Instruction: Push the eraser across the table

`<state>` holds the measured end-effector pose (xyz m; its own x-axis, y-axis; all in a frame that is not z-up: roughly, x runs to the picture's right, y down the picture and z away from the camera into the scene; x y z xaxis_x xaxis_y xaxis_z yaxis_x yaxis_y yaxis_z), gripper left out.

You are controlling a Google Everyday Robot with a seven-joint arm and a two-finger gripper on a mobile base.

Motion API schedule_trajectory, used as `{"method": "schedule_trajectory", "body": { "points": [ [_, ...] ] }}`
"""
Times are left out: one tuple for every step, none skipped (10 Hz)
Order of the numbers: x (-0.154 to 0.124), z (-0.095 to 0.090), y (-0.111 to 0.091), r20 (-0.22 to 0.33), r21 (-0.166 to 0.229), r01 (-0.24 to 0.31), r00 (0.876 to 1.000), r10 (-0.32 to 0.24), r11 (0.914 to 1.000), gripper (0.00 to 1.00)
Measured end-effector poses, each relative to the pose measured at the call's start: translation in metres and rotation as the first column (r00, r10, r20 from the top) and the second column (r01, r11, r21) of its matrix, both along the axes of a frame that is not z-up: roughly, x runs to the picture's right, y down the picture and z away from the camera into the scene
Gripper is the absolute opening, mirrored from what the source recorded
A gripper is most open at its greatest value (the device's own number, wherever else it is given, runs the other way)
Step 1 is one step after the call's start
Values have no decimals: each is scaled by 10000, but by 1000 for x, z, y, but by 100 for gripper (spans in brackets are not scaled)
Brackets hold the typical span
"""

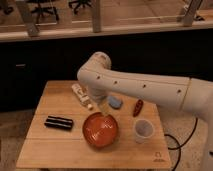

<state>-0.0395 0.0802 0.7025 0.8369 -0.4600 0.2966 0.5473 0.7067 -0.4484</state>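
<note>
Black eraser [59, 122] with pale stripes, light wooden table [55, 150], red-orange bowl [101, 130], blue pad [115, 102], white arm [145, 90]

Red bowl [101, 131], white tube [80, 94], blue pad [115, 102], cup [143, 130]

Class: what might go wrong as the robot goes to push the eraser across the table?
The gripper hangs over the red bowl's far rim, apart from the eraser; moving across, it may clip the bowl. The eraser lies near the table's edge, so an outward push might drop it.

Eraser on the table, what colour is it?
The flat rectangular eraser is black with pale stripes, camera view; gripper hangs above the round orange bowl.
</note>
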Motion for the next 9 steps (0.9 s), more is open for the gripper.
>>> {"method": "schedule_trajectory", "body": {
  "points": [
    [-3,2,1,35,-20,91,10000,-91,10000,80],
    [-5,5,3,105,-38,235,9997,-235,9997,80],
    [-10,6,5,153,-91,411,9990,-409,9991,80],
    [-19,8,7,262,-97,546,9982,-543,9985,80],
    [-33,10,9,407,-102,704,9967,-699,9975,80],
    [-44,12,12,511,-117,844,9952,-837,9964,80],
    [-45,14,14,541,-153,933,9943,-924,9955,80],
    [-46,15,15,591,-179,1030,9931,-1018,9945,80],
    [-46,20,18,653,-253,1178,9911,-1160,9927,80]
  ]
}}
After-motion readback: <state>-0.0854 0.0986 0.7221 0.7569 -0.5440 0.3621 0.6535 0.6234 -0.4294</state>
